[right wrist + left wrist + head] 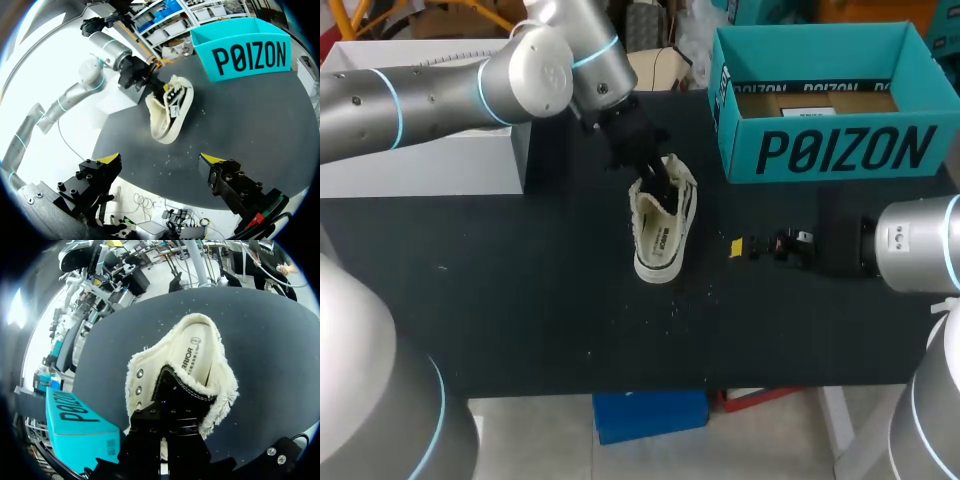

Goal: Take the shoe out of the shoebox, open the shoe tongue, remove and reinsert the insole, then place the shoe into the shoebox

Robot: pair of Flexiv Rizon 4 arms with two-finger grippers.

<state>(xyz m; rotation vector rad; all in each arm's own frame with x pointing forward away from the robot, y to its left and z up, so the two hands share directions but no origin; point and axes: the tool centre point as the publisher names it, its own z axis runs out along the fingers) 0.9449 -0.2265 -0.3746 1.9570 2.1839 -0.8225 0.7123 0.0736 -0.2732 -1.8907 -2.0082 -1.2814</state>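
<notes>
A cream canvas shoe (663, 228) with frayed edges lies on the black table, heel toward the front edge. My left gripper (655, 186) reaches into its opening from above and is shut on the black tongue (177, 390), which is pulled up and back. In the left wrist view the insole (199, 352) shows flat inside the shoe (136, 390). My right gripper (752, 245) hovers right of the shoe, open and empty. In the right wrist view the right gripper (161, 159) faces the shoe (167, 112) with a wide gap; the left gripper (150, 80) is at the shoe's far end.
The teal shoebox (840, 150) stands open at the back right, brown paper inside; it also shows as the shoebox (245, 50) beyond the shoe. A white box (420, 160) sits at the back left under my left arm.
</notes>
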